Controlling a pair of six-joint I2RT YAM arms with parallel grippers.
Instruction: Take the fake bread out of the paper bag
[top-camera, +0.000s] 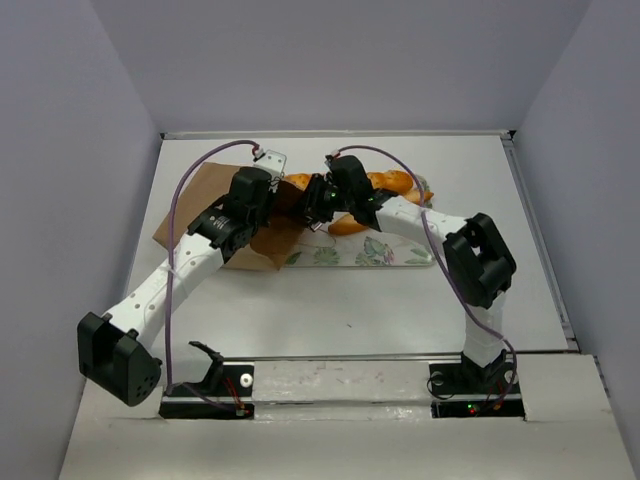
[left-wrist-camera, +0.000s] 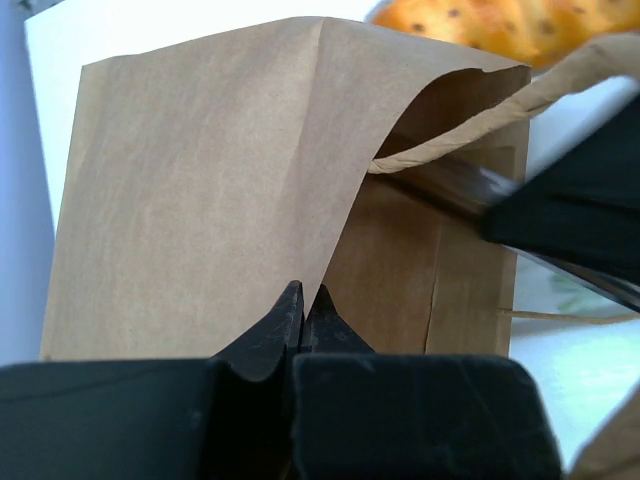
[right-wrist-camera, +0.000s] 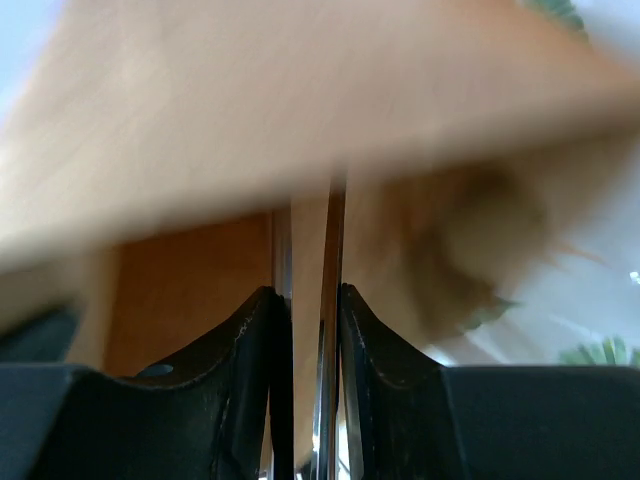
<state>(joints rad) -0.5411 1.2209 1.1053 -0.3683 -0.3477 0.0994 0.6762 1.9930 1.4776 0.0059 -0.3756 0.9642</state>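
The fake bread (top-camera: 392, 183) is lying on a floral mat (top-camera: 340, 255) just beside the mouth of the paper bag (top-camera: 200, 195), which is lying on its side on the counter (top-camera: 330, 300). The left claw (left-wrist-camera: 305, 312) is pinching the bag's upper sheet, jaws together. The right claw (right-wrist-camera: 308, 330) is clamping a pair of metal tongs, jaws barely parted.

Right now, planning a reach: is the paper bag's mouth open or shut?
Open: left gripper pinches the paper bag at its edge; inside shows.
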